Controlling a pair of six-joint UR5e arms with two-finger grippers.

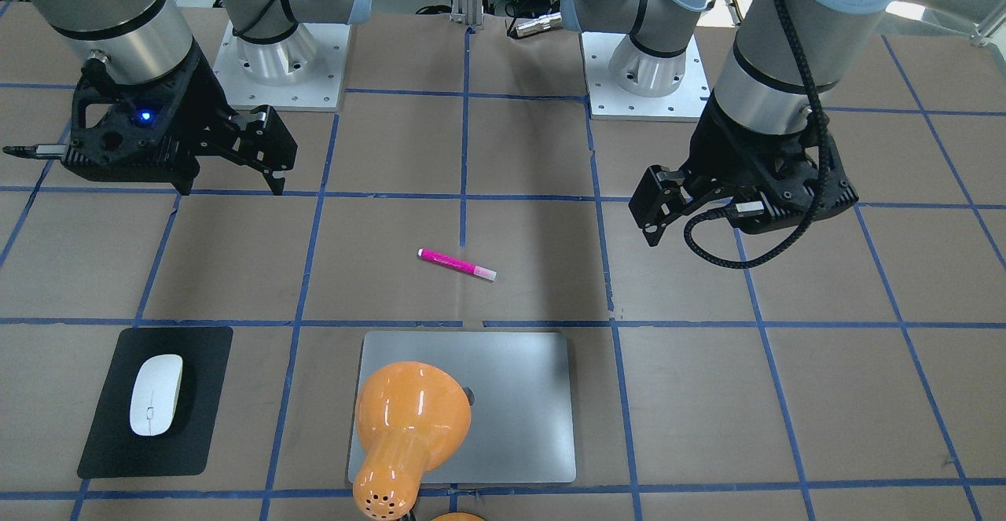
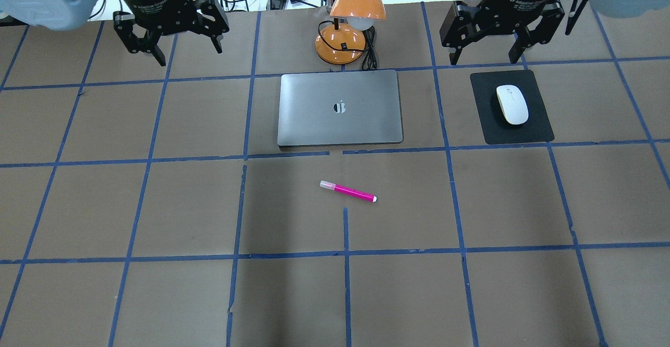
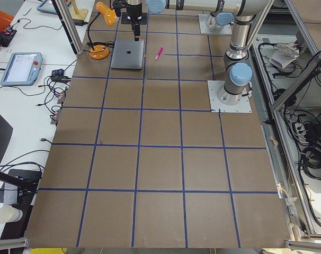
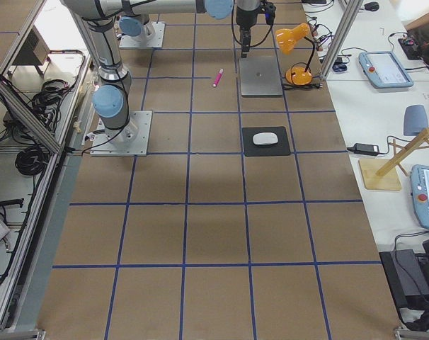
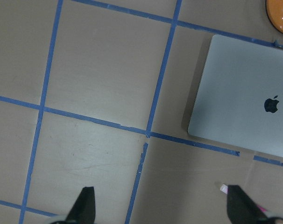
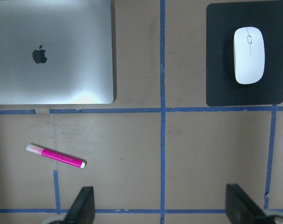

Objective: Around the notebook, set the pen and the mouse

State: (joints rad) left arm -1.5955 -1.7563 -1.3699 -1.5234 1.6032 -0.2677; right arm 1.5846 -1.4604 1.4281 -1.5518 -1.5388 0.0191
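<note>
The left gripper (image 2: 189, 56) hangs above the table (image 2: 157, 205) with its jaws spread wide and nothing between them. In the overhead view it sits at about 10 o'clock from the laptop (image 2: 340, 107). The right gripper (image 2: 484, 59) is just as wide and empty, at about 11 o'clock from the mouse (image 2: 512, 104). In each wrist view the two dark fingertips (image 6: 83, 205) stand far apart.

The closed silver-grey laptop lies flat. The magenta pen (image 2: 348, 191) lies on the table at its 6 o'clock, apart from it, with the pale end toward 10 o'clock. The white mouse rests on a black mat (image 2: 489, 130) at the laptop's 3 o'clock, well apart from it. An orange desk lamp (image 2: 356, 1) stands at the laptop's 12 o'clock. Blue tape lines (image 2: 345, 284) grid the table.
</note>
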